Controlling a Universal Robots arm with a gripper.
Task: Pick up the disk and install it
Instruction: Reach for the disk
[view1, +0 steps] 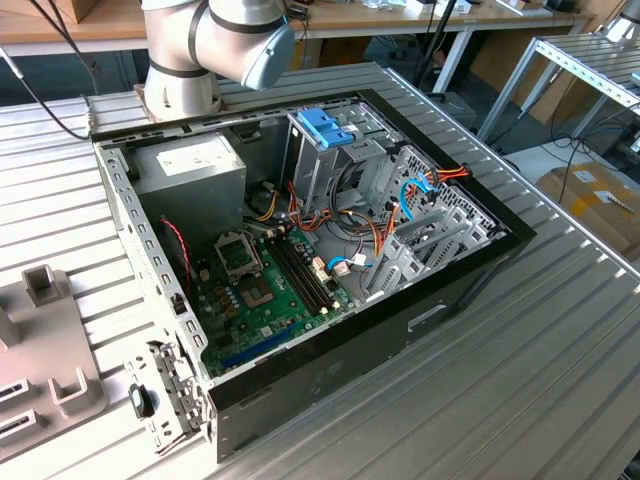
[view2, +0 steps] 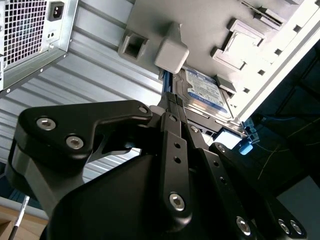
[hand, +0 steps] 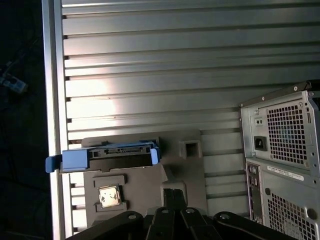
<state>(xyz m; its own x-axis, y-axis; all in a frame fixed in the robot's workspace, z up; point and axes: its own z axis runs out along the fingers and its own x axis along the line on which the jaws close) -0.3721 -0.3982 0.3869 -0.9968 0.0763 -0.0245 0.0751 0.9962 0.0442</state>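
The disk (hand: 105, 156) sits in its light-blue rail frame at one edge of the grey fixture plate (hand: 145, 182), which lies on the ribbed table (hand: 150, 75). The gripper (hand: 175, 194) hangs over the plate, near the disk but apart from it, its claw pressed together on nothing. A small square chip (hand: 109, 196) lies in a recess of the plate. The open computer case (view1: 300, 250) stands beside the plate, on the side away from the disk.

Label on power supply (view1: 190, 170), label on disk (view2: 207, 92), print illegible
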